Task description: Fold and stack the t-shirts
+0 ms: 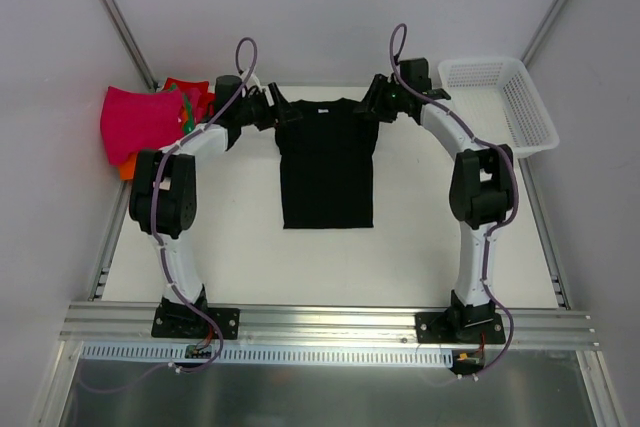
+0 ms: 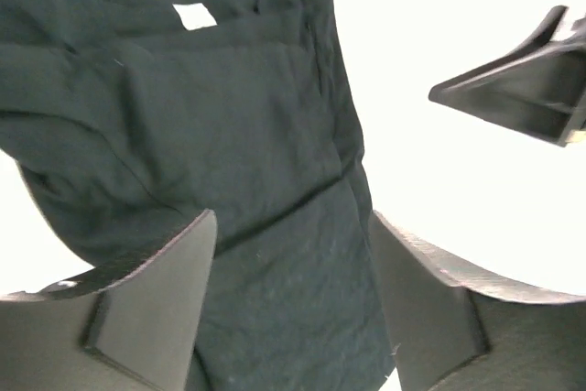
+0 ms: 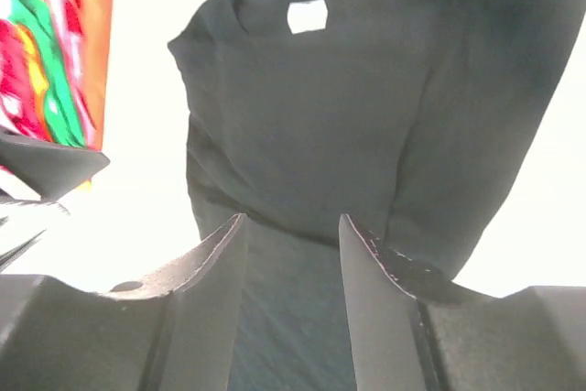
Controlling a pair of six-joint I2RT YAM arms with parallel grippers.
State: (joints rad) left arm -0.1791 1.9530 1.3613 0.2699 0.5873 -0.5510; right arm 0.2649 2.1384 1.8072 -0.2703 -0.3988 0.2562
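- The spread t-shirt lies flat in the middle of the worktop, collar toward the far edge.
- The pile of t-shirts sits at the far left corner, apart from the spread one.
- The basket stands at the far right corner.
- The left hand is at the spread shirt's left sleeve, and the right hand is at its right sleeve.

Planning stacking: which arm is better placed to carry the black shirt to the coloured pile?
Probably left: the left gripper is at the shoulder of the black shirt, next to the pile; the right gripper sits across the shirt.
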